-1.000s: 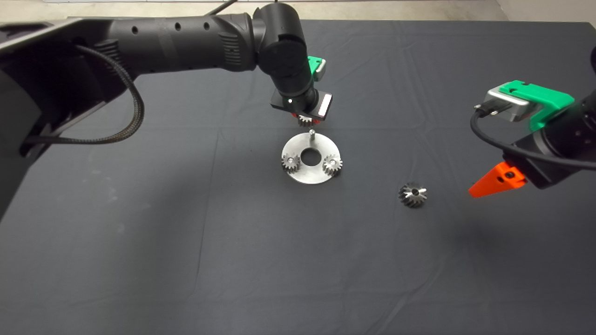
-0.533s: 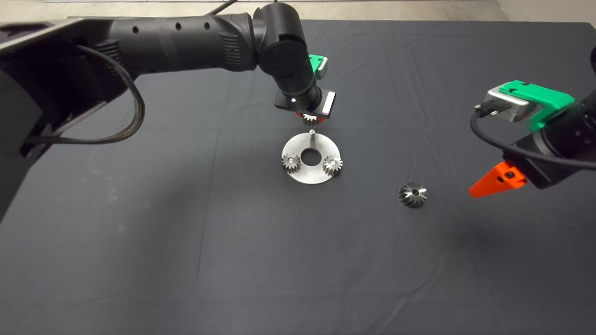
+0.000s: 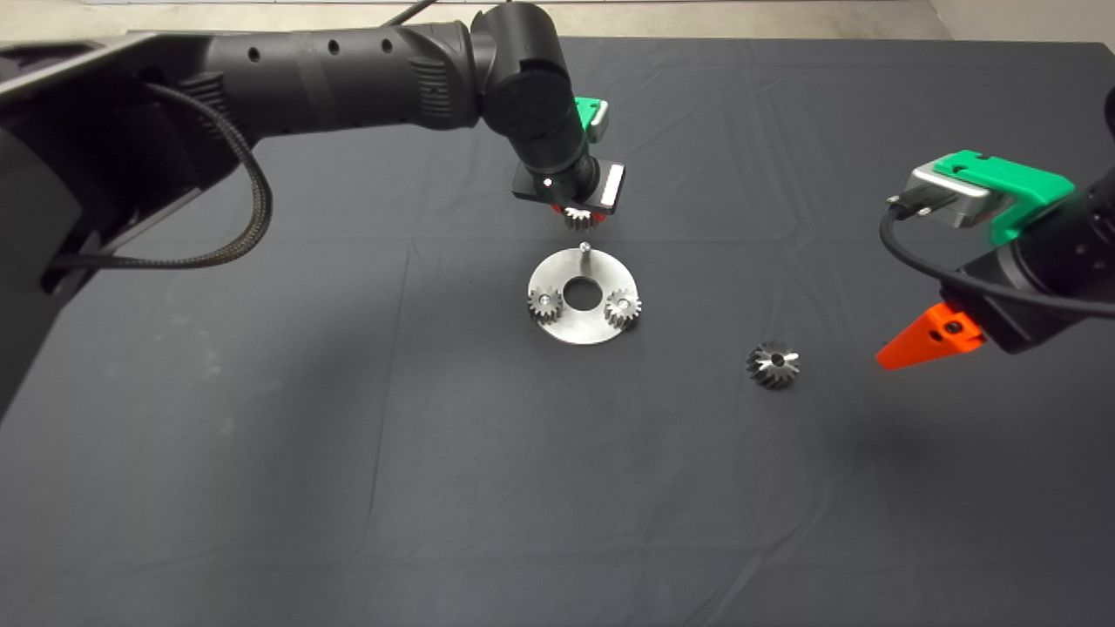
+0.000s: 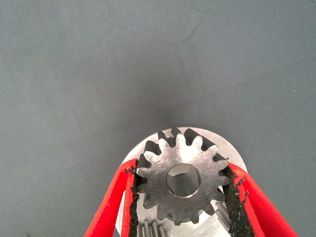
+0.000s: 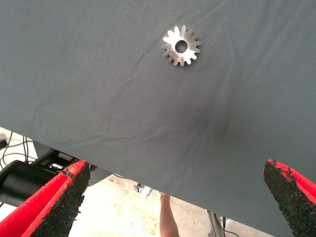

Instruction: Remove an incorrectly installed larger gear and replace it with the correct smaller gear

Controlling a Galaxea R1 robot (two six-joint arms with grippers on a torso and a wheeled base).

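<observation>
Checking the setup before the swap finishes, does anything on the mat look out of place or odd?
The larger gear lies loose on the mat, away from the round plate. The plate's bare pin lacks a gear.

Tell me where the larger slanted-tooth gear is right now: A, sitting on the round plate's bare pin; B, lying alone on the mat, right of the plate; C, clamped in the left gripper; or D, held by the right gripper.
B: the larger gear lies by itself on the mat to the right of the round plate, while the left gripper holds the smaller gear above the bare pin and the right gripper waits open, empty.
</observation>
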